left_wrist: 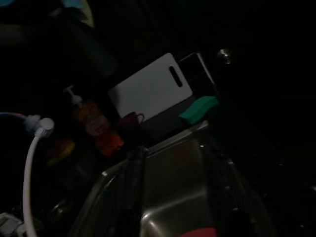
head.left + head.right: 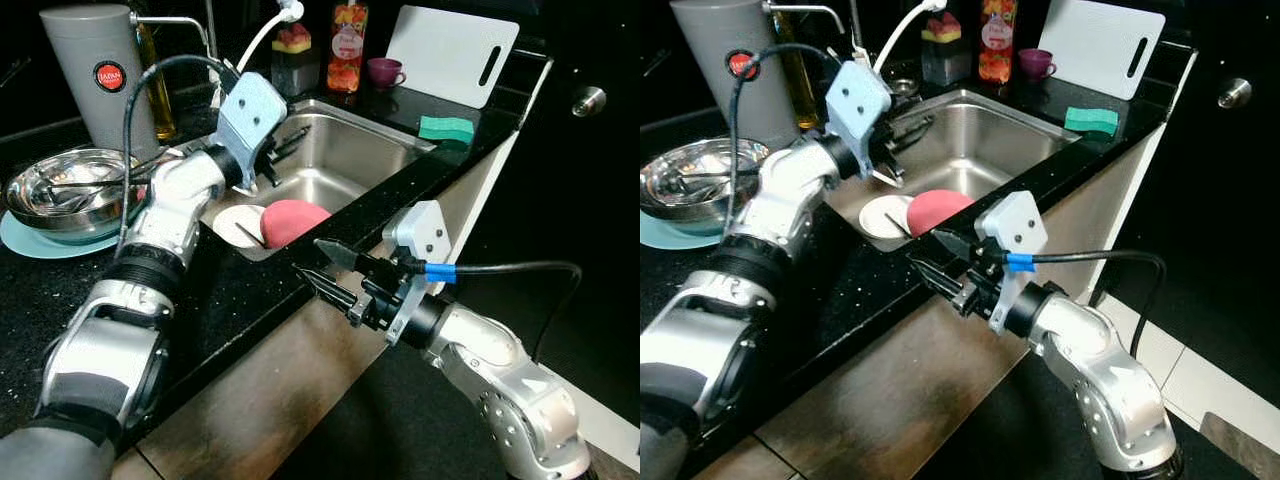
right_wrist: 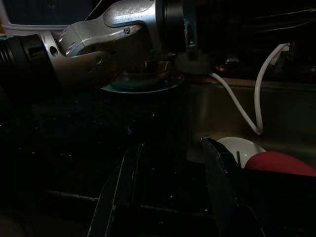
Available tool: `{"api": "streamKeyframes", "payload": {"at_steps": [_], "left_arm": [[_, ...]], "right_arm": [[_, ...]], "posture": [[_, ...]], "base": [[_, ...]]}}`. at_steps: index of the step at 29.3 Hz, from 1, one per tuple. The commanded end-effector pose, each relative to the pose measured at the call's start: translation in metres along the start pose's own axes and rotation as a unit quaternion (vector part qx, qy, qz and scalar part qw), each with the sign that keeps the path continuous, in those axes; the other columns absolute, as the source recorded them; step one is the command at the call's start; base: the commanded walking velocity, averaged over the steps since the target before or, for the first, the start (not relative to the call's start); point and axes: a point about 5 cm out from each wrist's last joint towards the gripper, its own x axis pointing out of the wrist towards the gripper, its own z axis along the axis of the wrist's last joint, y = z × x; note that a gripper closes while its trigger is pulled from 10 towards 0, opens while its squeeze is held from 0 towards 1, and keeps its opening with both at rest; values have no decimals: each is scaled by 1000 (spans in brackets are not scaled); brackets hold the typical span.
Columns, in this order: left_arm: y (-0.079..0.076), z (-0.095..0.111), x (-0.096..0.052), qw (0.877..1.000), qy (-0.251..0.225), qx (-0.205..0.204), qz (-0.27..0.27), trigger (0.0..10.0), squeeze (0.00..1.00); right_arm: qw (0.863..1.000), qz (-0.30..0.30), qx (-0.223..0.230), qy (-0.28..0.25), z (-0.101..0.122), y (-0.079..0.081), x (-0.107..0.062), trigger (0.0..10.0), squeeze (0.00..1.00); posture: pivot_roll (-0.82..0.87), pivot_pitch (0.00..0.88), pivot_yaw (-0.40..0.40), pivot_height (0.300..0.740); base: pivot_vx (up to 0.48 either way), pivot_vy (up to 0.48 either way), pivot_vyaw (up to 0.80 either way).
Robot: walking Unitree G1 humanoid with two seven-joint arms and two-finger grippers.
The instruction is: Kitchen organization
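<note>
Right gripper (image 2: 322, 267) released, at the counter edge before the sink (image 2: 345, 150); left gripper (image 2: 278, 150) above sink, state unclear.

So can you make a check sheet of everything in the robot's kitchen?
Surface: black counter, steel sink set in it.
Job's things: red plate and white plate in the sink.
Clutter: metal bowls on a blue plate, grey jug, green sponge, white board, purple cup, orange bottle.
Grippers: left gripper over the sink; right gripper open at the counter's edge.
Cables: black one on each arm; white hose.
Surroundings: dark door, knob.
</note>
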Motion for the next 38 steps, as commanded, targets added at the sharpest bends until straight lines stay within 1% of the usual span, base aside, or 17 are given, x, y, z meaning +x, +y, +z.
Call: {"api": "streamKeyframes", "payload": {"at_steps": [1, 2, 3, 5, 7, 8, 10, 13, 15, 17, 22, 26, 28, 30, 32, 34, 38], "left_arm": [[5, 6, 1, 1000, -7, 6, -4, 10000, 745], [8, 9, 1, 1000, -12, 13, 0, 10000, 0], [8, 9, 1, 1000, -12, 13, 0, 10000, 0], [23, 25, -5, 996, -21, 77, 41, 10000, 0], [38, 42, -15, 980, -20, 178, 82, 10000, 0], [38, 42, -15, 980, -20, 178, 82, 10000, 0], [43, 54, -27, 957, -3, 277, 89, 10000, 0], [41, 58, -43, 936, 27, 344, 74, 10000, 0], [39, 56, -48, 933, 35, 352, 69, 10000, 0], [30, 49, -64, 928, 58, 364, 46, 10000, 0], [14, 42, -79, 932, 81, 352, 25, 10000, 0], [4, 35, -99, 928, 119, 353, 25, 10000, 0], [3, 33, -105, 925, 133, 356, 28, 10000, 0], [6, 28, -121, 916, 167, 362, 42, 10000, 0], [6, 28, -121, 916, 167, 362, 42, 10000, 0], [11, 22, -134, 909, 194, 365, 55, 10000, 0], [12, 21, -140, 906, 206, 364, 65, 10000, 0]], "right_arm": [[1000, 4, 0, -3, 2, 3, 0, 10000, 0], [1000, 4, 0, -4, 3, 3, 0, 10000, 0], [1000, 4, 0, -4, 3, 3, 0, 10000, 0], [1000, 4, 2, -5, 2, 3, 0, 10000, 0], [1000, 6, 5, -6, 2, 2, 1, 10000, 0], [1000, 6, 5, -6, 2, 2, 1, 10000, 0], [1000, 11, 8, -9, 2, 3, 3, 10000, 0], [1000, 16, 10, -12, 2, 4, 5, 10000, 0], [1000, 16, 10, -12, 2, 3, 6, 10000, 0], [1000, 24, 13, -9, 1, 5, 6, 10000, 0], [999, 51, 7, 12, -5, 11, 2, 10000, 0], [997, 72, 6, 25, -9, 14, 0, 10000, 0], [997, 75, 4, 28, -10, 14, 0, 10000, 0], [996, 76, -6, 41, -14, 12, 1, 10000, 0], [996, 76, -6, 41, -14, 12, 1, 10000, 0], [996, 70, -15, 54, -20, 10, 4, 10000, 0], [996, 63, -18, 61, -22, 6, 5, 10000, 0]], "posture": [[-28, 0, 34, 740], [-27, 0, 32, 740], [-27, 0, 32, 740], [-15, 0, 26, 740], [2, 0, 15, 740], [2, 0, 15, 740], [10, 0, 10, 740], [18, 0, 3, 740], [22, 0, 2, 740], [30, 0, 0, 740], [42, 0, -4, 740], [61, 0, -13, 740], [64, 0, -14, 740], [81, 0, -25, 740], [81, 0, -25, 740], [89, 0, -37, 740], [86, 0, -45, 740]], "base": [[0, 0, 0], [0, 0, 0], [0, 0, 0], [0, 0, 0], [0, 0, 0], [0, 0, 0], [0, 0, 0], [0, 0, 0], [0, 0, 0], [0, 0, 0], [0, 0, 0], [0, 0, 0], [0, 0, 0], [0, 0, 0], [0, 0, 0], [0, 0, 0], [0, 0, 544]]}}
